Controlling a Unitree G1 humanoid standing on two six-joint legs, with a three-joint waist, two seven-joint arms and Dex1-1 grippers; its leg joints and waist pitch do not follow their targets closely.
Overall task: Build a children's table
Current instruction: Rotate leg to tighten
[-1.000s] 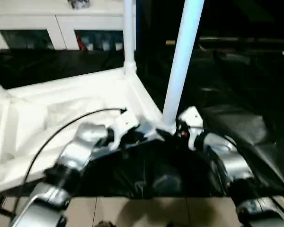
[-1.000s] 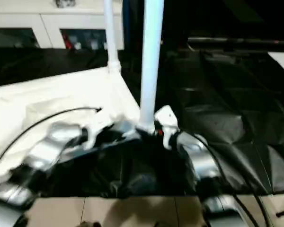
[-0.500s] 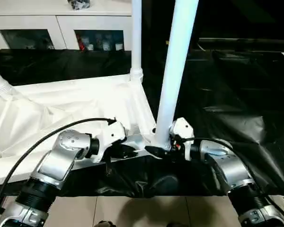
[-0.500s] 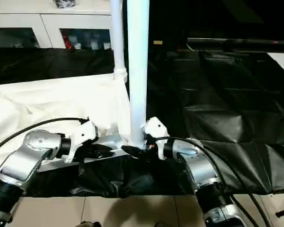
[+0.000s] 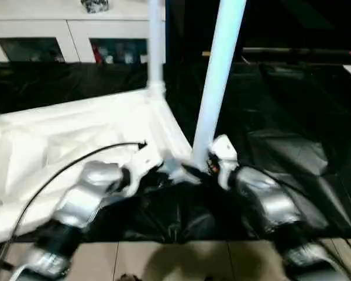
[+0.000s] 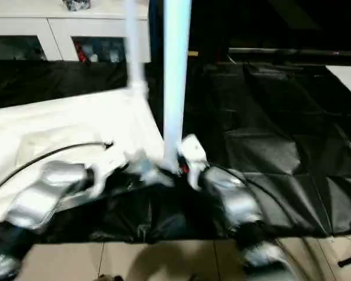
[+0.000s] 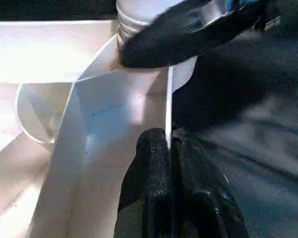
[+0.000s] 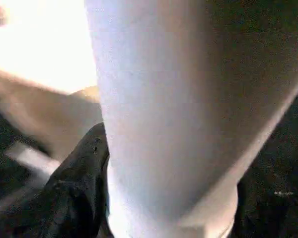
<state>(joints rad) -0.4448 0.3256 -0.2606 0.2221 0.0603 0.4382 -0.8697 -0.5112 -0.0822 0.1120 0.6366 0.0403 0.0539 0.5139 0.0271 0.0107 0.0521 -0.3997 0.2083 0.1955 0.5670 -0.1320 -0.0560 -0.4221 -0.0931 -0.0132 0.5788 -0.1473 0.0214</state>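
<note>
at the near corner of the upturned white tabletop [image 5: 76, 126] on the black-covered worktop [image 5: 292, 117], seating the near leg [image 5: 217, 76] into its corner socket, by the look of it. left end effector [image 7: 168, 148] pinched shut on the thin tabletop rim beside that socket. right end effector [image 5: 202, 170] wrapped around the leg's base, one black finger [image 8: 74, 188] against the tube. far leg [image 5: 155, 47] upright in its own corner. next, probably: press straight down while bracing the rim. socket seating hidden behind the fingers; leg tops cut off.
</note>
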